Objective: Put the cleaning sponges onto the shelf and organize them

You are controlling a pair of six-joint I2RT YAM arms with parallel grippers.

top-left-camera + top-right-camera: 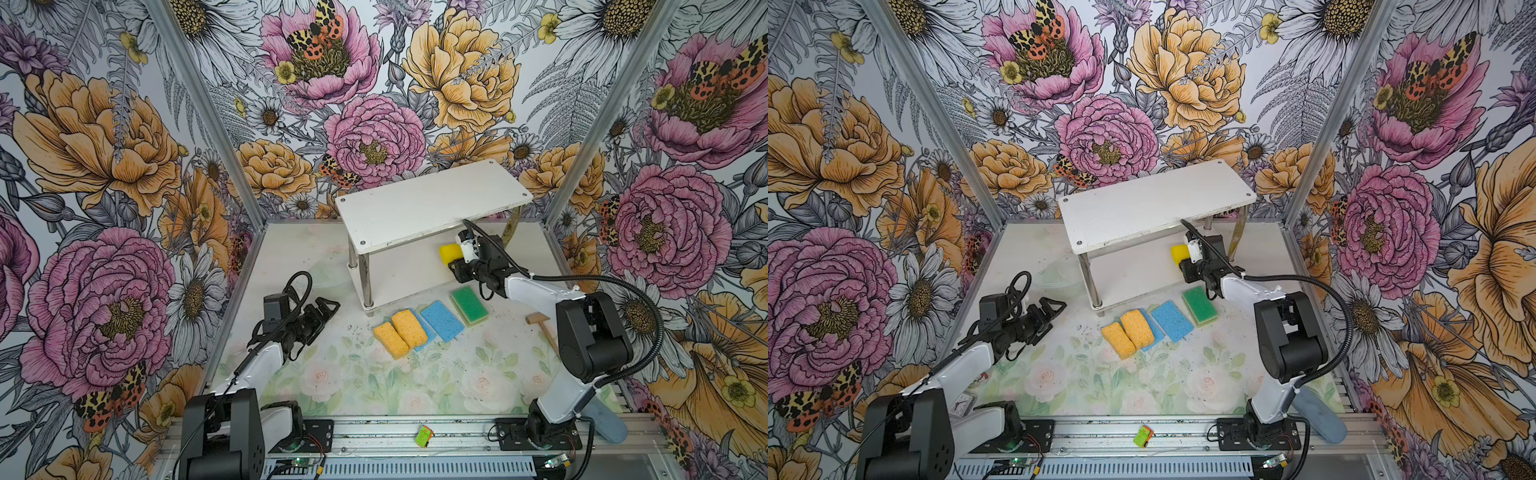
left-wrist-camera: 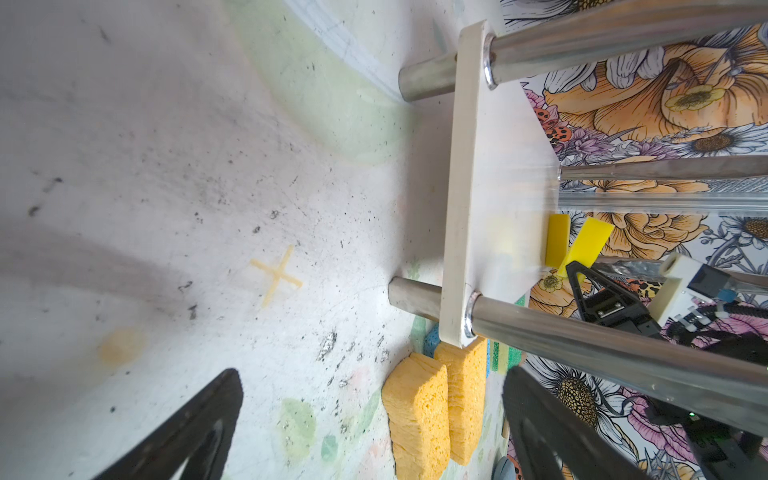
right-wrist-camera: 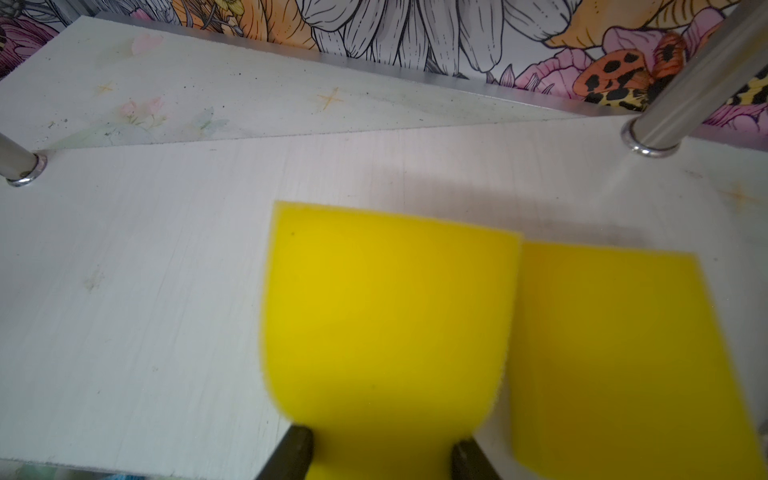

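Nearest, the left pincer (image 1: 329, 316) hangs low over the floral surface (image 1: 374, 386), jaws wide and empty; beyond it lie porous orange-yellow sponges (image 1: 409, 328), thin blue sponges (image 1: 442, 321) and a green-topped stack (image 1: 469, 306). Farther back, the right arm reaches under the white top board of the chrome-legged shelf (image 1: 432, 199), the right pincer (image 3: 380, 451) pinching a smooth bright yellow sponge (image 3: 386, 311) over the lower board, beside a second yellow sponge (image 3: 623, 353)

Bright even light, blurry close-ups
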